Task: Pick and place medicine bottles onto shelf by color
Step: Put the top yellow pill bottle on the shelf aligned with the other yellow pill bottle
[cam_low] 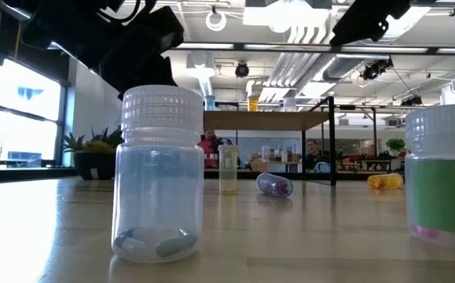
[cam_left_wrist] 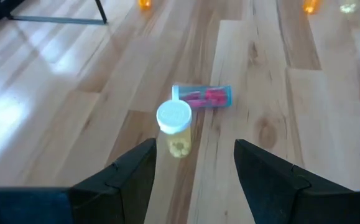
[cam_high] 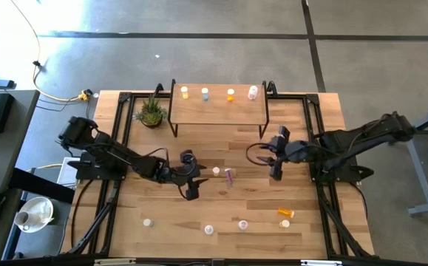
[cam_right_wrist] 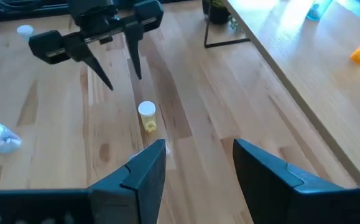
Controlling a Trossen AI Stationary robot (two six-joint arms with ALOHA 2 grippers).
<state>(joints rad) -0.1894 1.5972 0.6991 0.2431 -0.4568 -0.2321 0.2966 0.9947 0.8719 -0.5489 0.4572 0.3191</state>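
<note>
- The left gripper [cam_high: 189,176] hangs over the desk [cam_high: 162,210] just left of the frame's centre in the high view, its jaws spread wide and holding nothing; in the left wrist view its two dark fingers [cam_left_wrist: 133,171] stand well apart.
- A yellow bottle [cam_high: 216,171] with a white cap stands upright just right of that gripper, near the frame's centre; the left wrist view shows it [cam_left_wrist: 175,127] beyond the open jaws, not between them.
- A pink-filled bottle [cam_high: 230,175] lies on its side just right of the yellow one, and seems to touch it in the left wrist view [cam_left_wrist: 202,97].
- The right gripper [cam_high: 276,157] hovers right of centre in the high view, below the shelf's right end, jaws open and empty; its fingers [cam_right_wrist: 145,168] are spread in the right wrist view.
- The shelf [cam_high: 218,111] sits at upper centre and carries four upright bottles along its far edge: yellow [cam_high: 185,92], pale blue [cam_high: 205,93], orange [cam_high: 231,94] and pinkish-white [cam_high: 253,92].
- A potted plant [cam_high: 151,112] stands just left of the shelf.
- Toward the bottom of the high view more bottles stand apart on the desk, and an orange one [cam_high: 285,213] lies on its side at lower right.
</note>
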